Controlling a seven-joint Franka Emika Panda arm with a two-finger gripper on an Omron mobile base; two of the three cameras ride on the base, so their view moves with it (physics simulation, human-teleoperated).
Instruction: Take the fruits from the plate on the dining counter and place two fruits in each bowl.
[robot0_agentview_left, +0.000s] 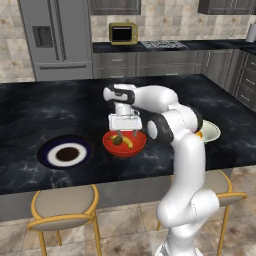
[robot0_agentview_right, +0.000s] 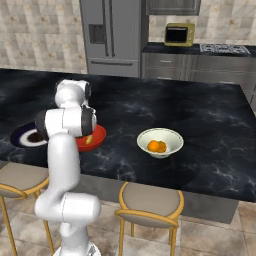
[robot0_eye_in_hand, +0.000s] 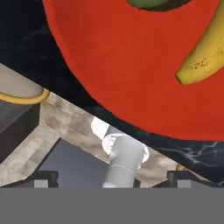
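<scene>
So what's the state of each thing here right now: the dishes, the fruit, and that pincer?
Plate: empty, flat on the dining counter.
Red bowl: upright, holding two fruits.
Banana: lying in the red bowl.
Green fruit: in the red bowl, beside the banana.
Cream bowl: upright, holding two fruits.
Oranges: side by side in the cream bowl.
Pincer: open, holding nothing, just above the red bowl.
</scene>
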